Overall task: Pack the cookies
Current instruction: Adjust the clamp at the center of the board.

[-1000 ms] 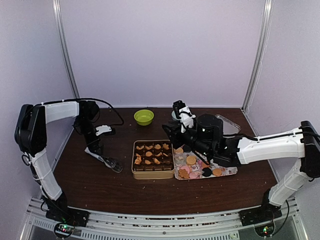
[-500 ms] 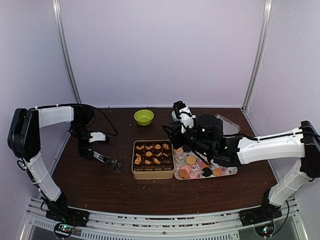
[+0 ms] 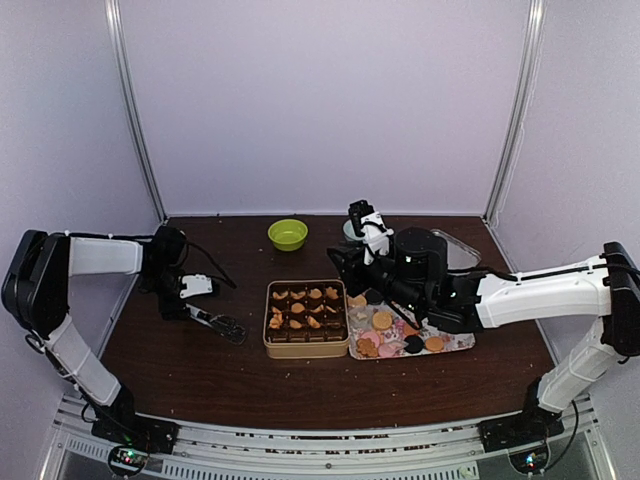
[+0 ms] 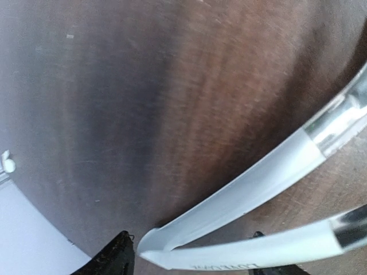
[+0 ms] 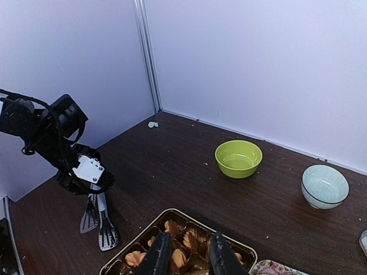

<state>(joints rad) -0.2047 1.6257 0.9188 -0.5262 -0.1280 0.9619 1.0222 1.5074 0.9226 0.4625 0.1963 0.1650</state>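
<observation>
Dark wood table | round cookies | left fingers closing around metal tongs | right fingers slightly apart

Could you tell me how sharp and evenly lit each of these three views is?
Top view: sharp, evenly lit, mild wide-angle bend in the corner posts. Left wrist view: too close, the table smeared and dark toward the left, the tongs soft with glare on the metal. Right wrist view: crisp on the green bowl and tin, soft shadows only.
</observation>
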